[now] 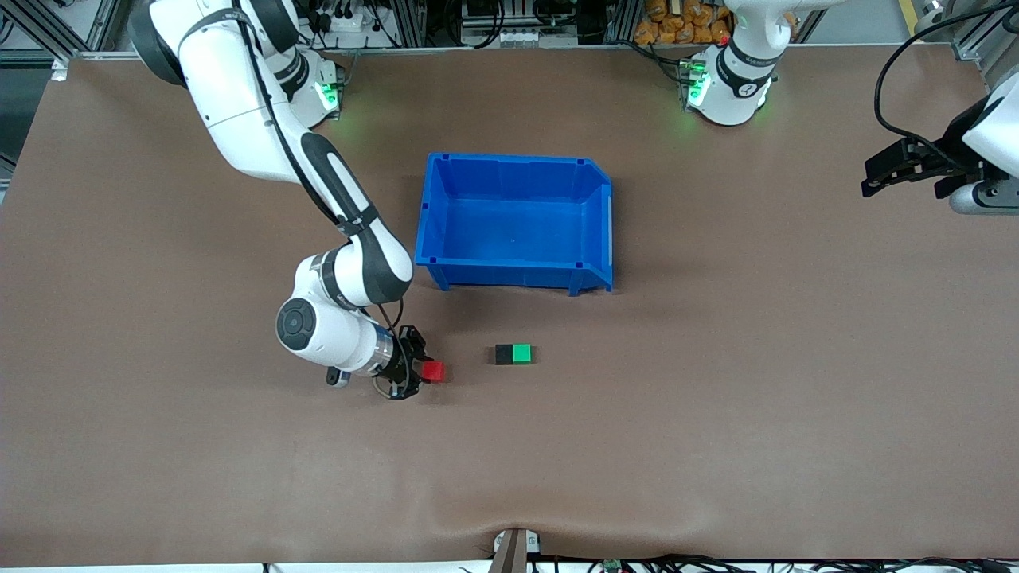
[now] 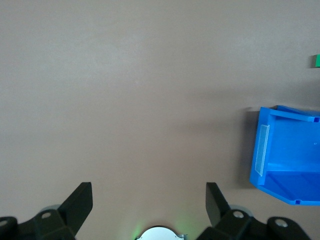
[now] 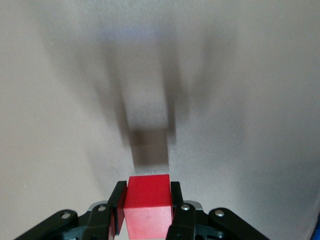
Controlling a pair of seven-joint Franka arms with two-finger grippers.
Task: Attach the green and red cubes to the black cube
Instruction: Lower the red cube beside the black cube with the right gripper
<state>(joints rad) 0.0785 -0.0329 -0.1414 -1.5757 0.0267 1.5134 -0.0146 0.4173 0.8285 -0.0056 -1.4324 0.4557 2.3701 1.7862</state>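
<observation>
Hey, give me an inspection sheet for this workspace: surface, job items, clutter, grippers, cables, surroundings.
Surface: brown table mat, a small wrinkle at the edge nearest the front camera.
Job's things: small matte black cube and bright green cube sit side by side, touching, nearer the front camera than the bin. Small bright red cube is held apart from them, toward the right arm's end.
Clutter: open blue plastic bin, nothing seen inside.
Grippers: right gripper shut on the red cube. Left gripper open, waiting over bare mat at the left arm's end.
Cables: black cable looping to the left arm.
Surroundings: metal frame rails by the bases.
</observation>
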